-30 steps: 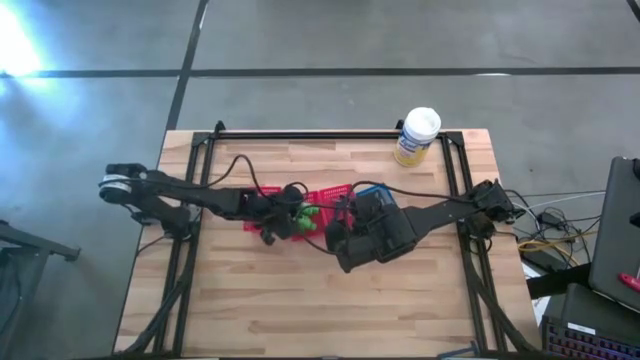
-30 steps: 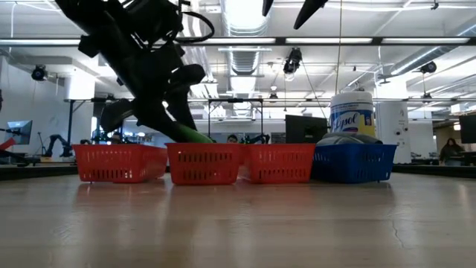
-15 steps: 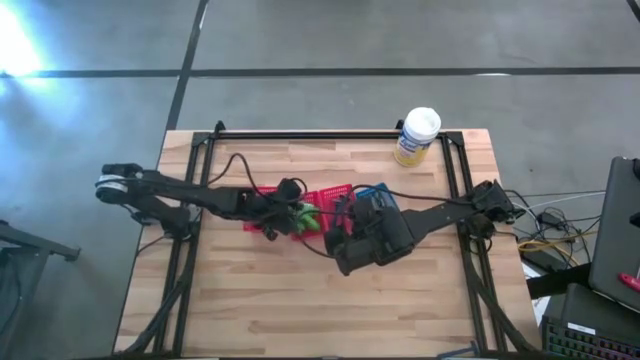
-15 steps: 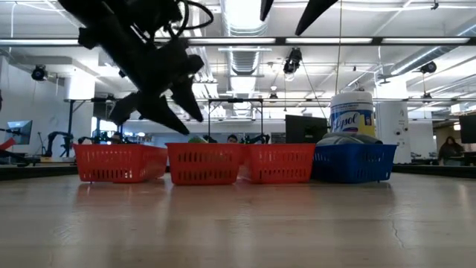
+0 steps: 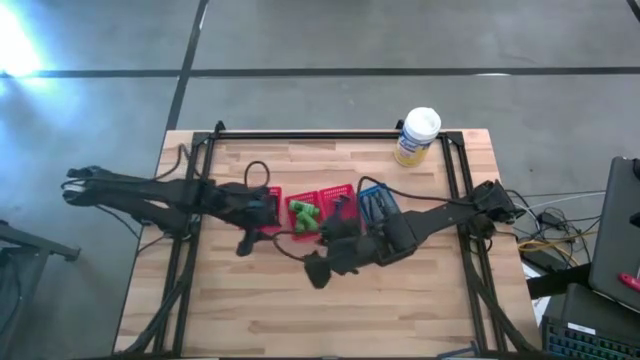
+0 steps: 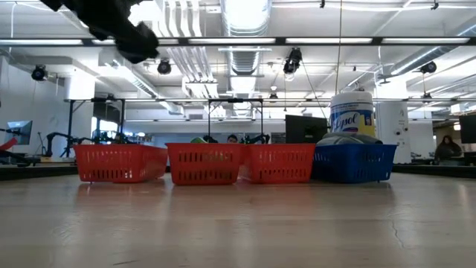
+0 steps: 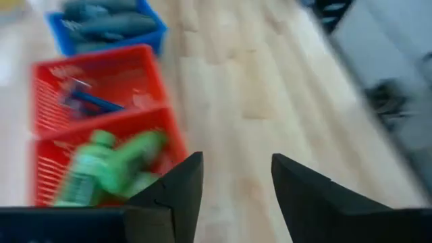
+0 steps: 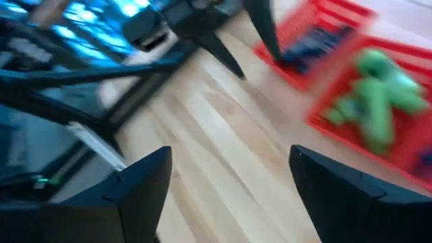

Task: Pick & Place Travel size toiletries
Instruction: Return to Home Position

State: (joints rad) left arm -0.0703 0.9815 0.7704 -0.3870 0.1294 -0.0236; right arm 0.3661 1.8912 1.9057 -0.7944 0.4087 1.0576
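Wooden table (image 5: 300,300) with Lysol canister (image 6: 352,112); left tool (image 7: 236,156) and right tool (image 8: 229,150) both spread, empty.

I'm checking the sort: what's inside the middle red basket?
Bright green bottles lie piled in the middle red basket, at least two of them, overlapping. Anything beneath them is covered, so the full count cannot be told.

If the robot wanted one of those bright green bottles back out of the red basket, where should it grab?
From straight above, because the walls of the middle red mesh basket block every side. The bright green bottles lie flat and crossed, so I'd pinch the top one across the middle of its body, not its narrow cap, with the open left hand.
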